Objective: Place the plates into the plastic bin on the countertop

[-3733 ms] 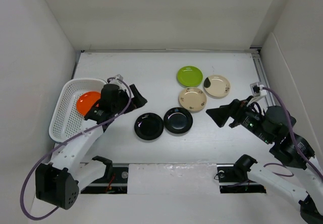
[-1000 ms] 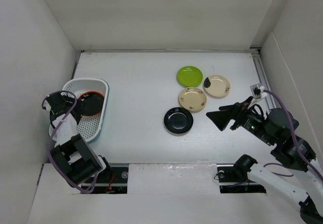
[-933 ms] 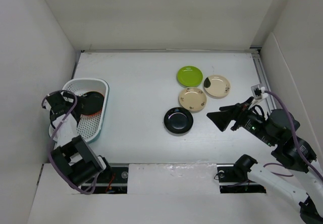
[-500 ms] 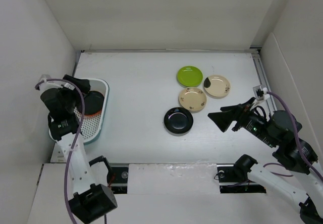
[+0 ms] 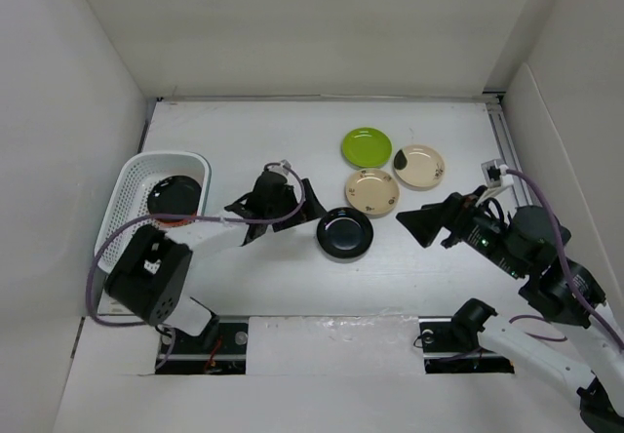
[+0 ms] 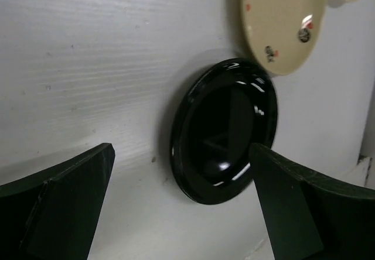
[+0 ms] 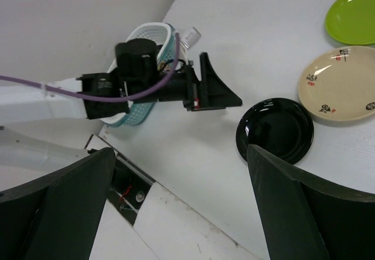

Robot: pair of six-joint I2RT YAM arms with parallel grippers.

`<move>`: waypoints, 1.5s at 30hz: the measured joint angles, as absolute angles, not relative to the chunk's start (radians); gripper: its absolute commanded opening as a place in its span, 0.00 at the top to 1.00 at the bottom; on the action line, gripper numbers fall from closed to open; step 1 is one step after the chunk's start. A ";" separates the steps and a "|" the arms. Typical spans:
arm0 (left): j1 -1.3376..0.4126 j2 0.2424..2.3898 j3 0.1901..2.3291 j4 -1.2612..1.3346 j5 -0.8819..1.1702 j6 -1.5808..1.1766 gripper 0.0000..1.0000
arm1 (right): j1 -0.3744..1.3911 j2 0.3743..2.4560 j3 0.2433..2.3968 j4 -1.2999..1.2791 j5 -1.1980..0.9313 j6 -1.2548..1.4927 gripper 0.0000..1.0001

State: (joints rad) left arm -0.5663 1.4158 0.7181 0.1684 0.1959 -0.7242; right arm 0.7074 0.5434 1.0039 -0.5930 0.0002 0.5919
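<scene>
Hovering beside glossy black round plate (image 5: 343,233) on white countertop (image 5: 292,140), L gripper (image 5: 289,205) spread wide, empty. R gripper (image 5: 417,228) also agape, nothing held. White perforated plastic bin (image 5: 122,220) holds 2nd black plate (image 5: 175,194) atop orange plate (image 5: 168,221).

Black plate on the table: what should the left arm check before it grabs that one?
1. Left gripper open: ok, jaws wide.
2. Black plate lined up between the fingers in the left wrist view: ok.
3. Gap to the beige plate: cannot tell, very close.
4. Right gripper out of the way: ok, off to the side.
5. Room in the plastic bin: ok, bare mesh shows.
</scene>
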 measured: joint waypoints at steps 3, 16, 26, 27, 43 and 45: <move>-0.598 1.530 0.698 0.224 0.179 -0.747 0.04 | 0.708 0.538 1.004 -0.595 0.001 0.601 0.00; -0.633 1.683 0.704 0.420 0.191 -0.802 0.85 | 0.707 0.528 0.984 -0.592 0.004 0.607 0.00; -0.635 1.596 0.703 0.310 0.184 -0.765 1.00 | 0.708 0.550 0.982 -0.574 0.004 0.607 0.00; -0.630 1.556 0.704 0.265 0.174 -0.752 1.00 | 0.707 0.550 0.982 -0.573 0.003 0.607 0.00; 0.364 1.112 0.889 -0.186 0.059 -0.656 1.00 | 0.708 0.543 0.977 -0.552 -0.017 0.606 0.00; 0.456 1.112 0.885 -0.216 0.055 -0.649 1.00 | 0.708 0.545 0.977 -0.550 -0.023 0.601 0.00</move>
